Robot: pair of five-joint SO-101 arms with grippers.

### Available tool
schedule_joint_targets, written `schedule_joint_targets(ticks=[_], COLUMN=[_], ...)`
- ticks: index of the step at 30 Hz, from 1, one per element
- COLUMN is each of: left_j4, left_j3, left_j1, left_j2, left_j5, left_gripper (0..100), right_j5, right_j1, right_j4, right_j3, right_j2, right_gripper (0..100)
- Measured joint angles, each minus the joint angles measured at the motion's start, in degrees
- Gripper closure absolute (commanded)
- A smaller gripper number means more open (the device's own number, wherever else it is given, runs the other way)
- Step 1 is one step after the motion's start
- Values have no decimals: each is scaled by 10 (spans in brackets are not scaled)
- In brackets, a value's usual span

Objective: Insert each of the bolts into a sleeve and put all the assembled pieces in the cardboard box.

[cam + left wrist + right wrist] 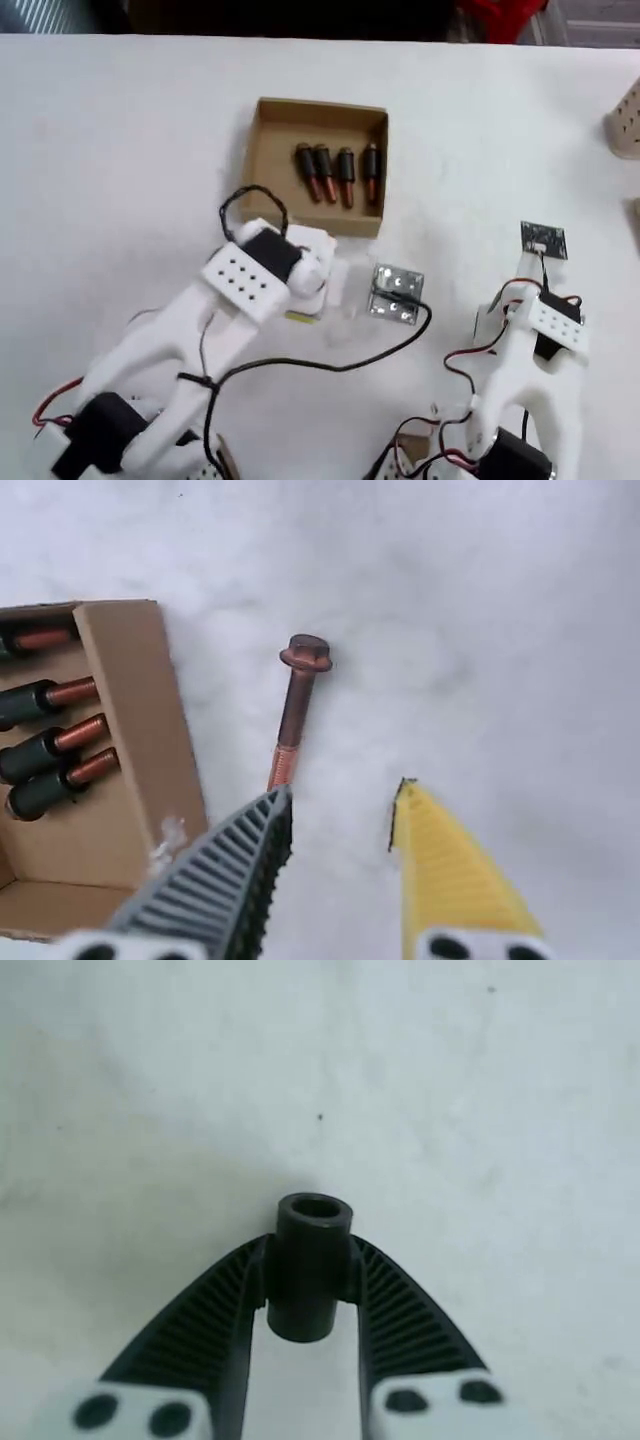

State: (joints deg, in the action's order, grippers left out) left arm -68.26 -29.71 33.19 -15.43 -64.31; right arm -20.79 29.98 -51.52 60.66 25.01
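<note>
Copper flanged bolt (297, 705) lies beside the brown cardboard box (275, 170) at upper centre of the high view, your left gripper (340, 800) spread by its threaded end. Your right gripper (310, 1245) pinches a black cylindrical sleeve (310, 1290).

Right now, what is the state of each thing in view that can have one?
left gripper: open, empty, by the threaded end of the bolt.
right gripper: shut on the sleeve.
sleeve: gripped, bore empty.
bolt: loose, flat on the table, beside the cardboard box.
cardboard box: open, holding four assembled pieces.
assembled pieces: lying side by side inside.
</note>
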Motion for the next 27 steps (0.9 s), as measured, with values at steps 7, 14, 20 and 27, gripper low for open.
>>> schedule_joint_targets(ticks=[7,14,20,27], left_j4=[4,-4,3,19], left_j3=[86,180,190,208], left_j1=[0,0,0,-4], left_j2=[129,257,292,334], left_j5=[-1,-1,-1,-1], left_gripper=[812,812,812,815], right_j5=[0,-1,-1,-1], right_j1=[0,0,0,0], right_j4=[1,1,1,1], right_j3=[0,0,0,0], right_j2=[0,0,0,0], right_gripper=[981,981,981,981])
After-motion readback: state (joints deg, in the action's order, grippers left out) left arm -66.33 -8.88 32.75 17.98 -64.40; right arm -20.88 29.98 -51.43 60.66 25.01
